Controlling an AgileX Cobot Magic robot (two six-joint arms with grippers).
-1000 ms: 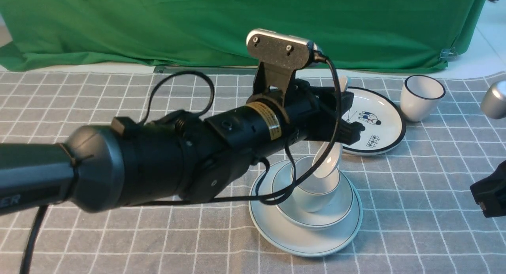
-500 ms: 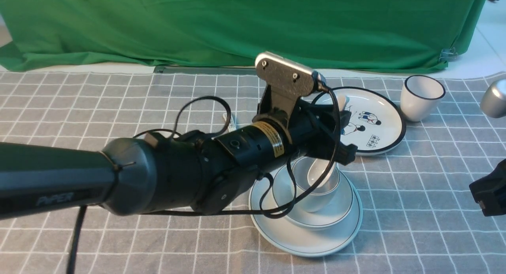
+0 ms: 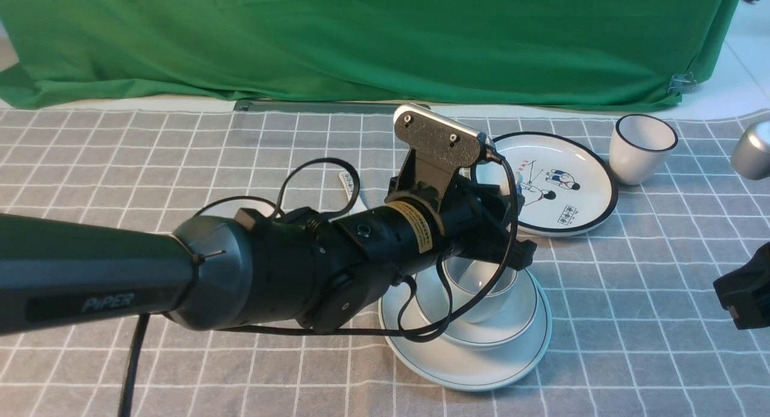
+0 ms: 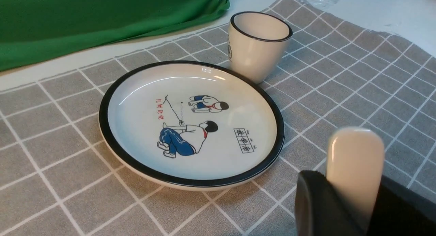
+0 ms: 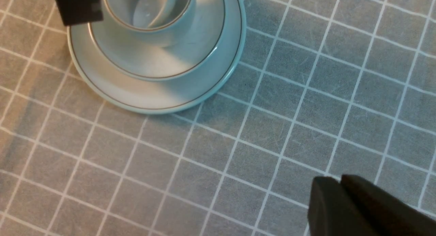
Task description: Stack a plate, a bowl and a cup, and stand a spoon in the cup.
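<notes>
The pale plate (image 3: 475,366) lies on the checked cloth with the shallow bowl (image 3: 511,324) on it and the rimless cup (image 3: 484,296) in the bowl. The stack also shows in the right wrist view: plate (image 5: 136,99), bowl (image 5: 153,64), cup (image 5: 177,28). My left gripper (image 3: 516,248) is just above the cup, shut on the white spoon's handle (image 4: 354,161). The spoon's scoop (image 5: 150,11) is down inside the cup. My right gripper (image 3: 743,296) is shut and empty, over the cloth to the right of the stack; it also shows in the right wrist view (image 5: 340,186).
A black-rimmed cartoon plate (image 3: 565,185) lies behind the stack, with a black-rimmed white cup (image 3: 640,146) to its right. A short spoon with writing (image 3: 349,182) lies left of the arm's wrist. My right arm's wrist camera shows at the right edge. Green cloth hangs behind.
My left gripper has come down and slightly toward me with the spoon, so the spoon's scoop has sunk deeper into the cup. The right arm has not moved.
</notes>
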